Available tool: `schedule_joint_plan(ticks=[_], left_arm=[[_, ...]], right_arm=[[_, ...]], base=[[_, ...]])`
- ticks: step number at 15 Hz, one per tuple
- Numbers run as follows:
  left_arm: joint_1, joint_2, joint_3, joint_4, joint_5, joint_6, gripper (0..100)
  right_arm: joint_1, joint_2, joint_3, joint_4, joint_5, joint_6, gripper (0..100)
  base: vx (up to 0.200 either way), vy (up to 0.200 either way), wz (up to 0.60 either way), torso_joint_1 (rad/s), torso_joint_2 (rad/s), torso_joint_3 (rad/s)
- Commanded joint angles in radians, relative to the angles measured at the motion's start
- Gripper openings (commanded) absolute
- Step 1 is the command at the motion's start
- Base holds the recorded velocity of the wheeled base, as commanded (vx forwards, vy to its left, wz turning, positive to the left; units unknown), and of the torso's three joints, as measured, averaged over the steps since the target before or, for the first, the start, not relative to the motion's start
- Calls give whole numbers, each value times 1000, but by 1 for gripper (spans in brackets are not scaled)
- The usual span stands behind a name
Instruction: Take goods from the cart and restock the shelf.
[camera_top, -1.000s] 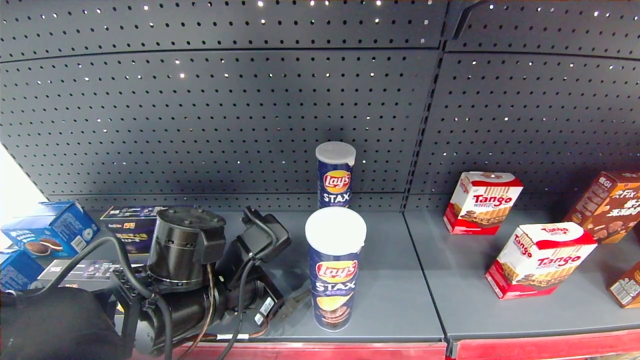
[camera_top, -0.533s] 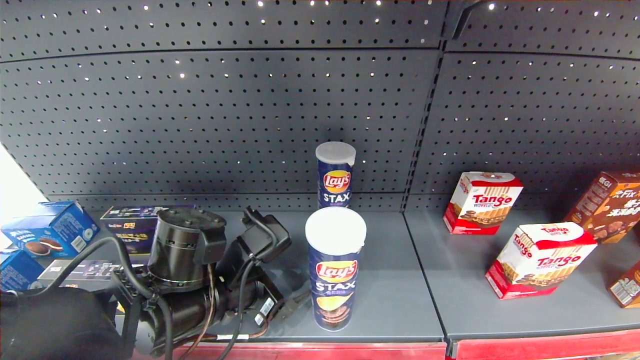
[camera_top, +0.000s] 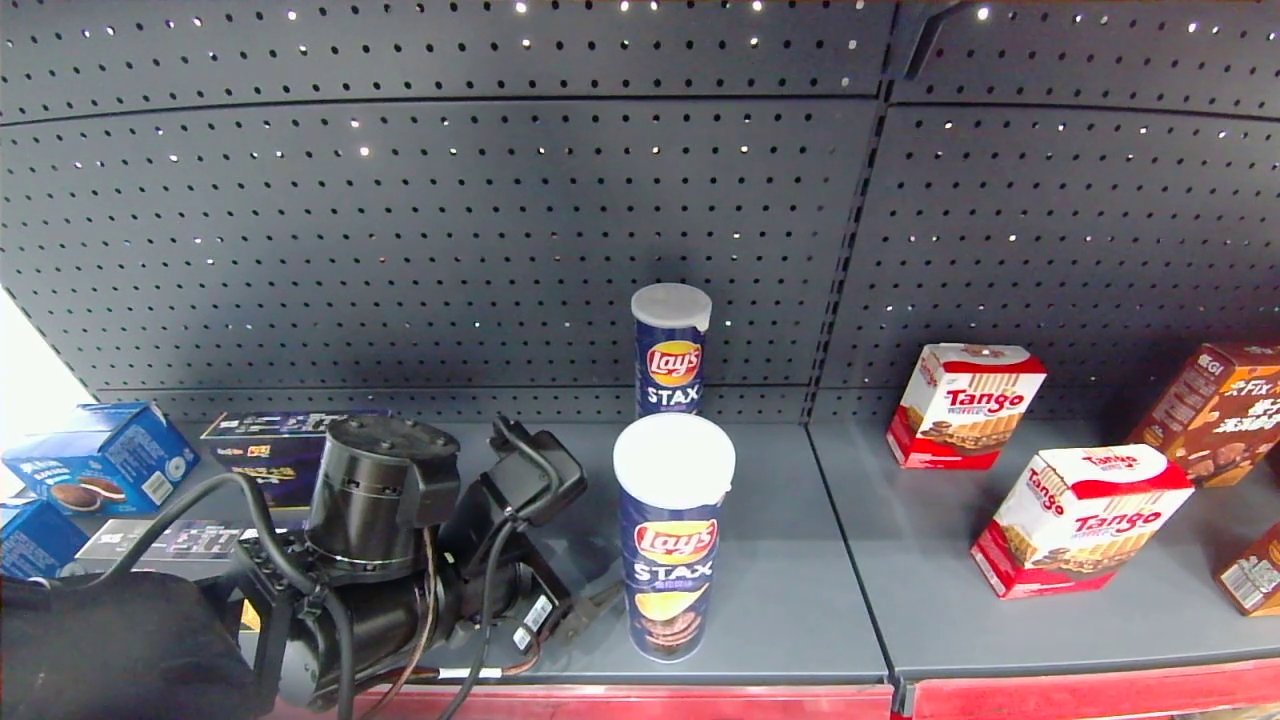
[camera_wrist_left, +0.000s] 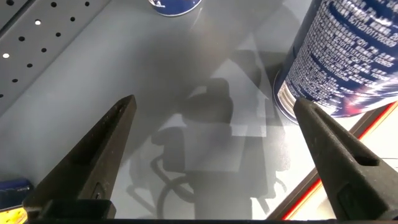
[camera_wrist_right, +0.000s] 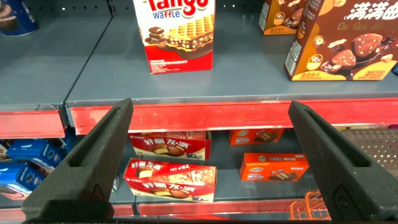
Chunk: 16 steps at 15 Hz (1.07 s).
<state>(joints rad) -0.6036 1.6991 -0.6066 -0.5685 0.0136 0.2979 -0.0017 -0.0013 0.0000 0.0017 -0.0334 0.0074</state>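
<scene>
Beside the front can (camera_top: 672, 540), the left claw (camera_wrist_left: 214, 102) gapes; the right claw (camera_wrist_right: 211, 104) gapes toward lower-shelf boxes (camera_wrist_right: 169, 179).

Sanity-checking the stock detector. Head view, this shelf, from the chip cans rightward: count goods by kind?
Chip cans: 2
Red-and-white wafer boxes: 2
Brown boxes: 2, the nearer one cut off by the picture's edge
Total: 6

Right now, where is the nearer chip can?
In the head view, the front chip can stands upright at the front of the shelf, directly before a second can, right of the left arm.
</scene>
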Motion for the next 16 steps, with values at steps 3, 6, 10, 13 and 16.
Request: schedule_joint_plan(ticks=[3, 6, 10, 13, 16], left_arm=[[-1, 17, -13, -1, 0, 0, 100], [5, 11, 1, -1, 0, 1, 100], [56, -19, 7, 1, 0, 1, 100], [122, -75, -13, -14, 2, 0, 100], [193, -145, -71, -73, 14, -5, 100]], right_arm=[[0, 1, 0, 0, 0, 0, 100], [0, 1, 0, 0, 0, 0, 100], [0, 1, 0, 0, 0, 0, 100], [0, 1, 0, 0, 0, 0, 100], [0, 1, 0, 0, 0, 0, 100]], base=[[0, 0, 0, 0, 0, 0], [0, 0, 0, 0, 0, 0], [0, 0, 0, 0, 0, 0], [0, 0, 0, 0, 0, 0], [0, 0, 0, 0, 0, 0]])
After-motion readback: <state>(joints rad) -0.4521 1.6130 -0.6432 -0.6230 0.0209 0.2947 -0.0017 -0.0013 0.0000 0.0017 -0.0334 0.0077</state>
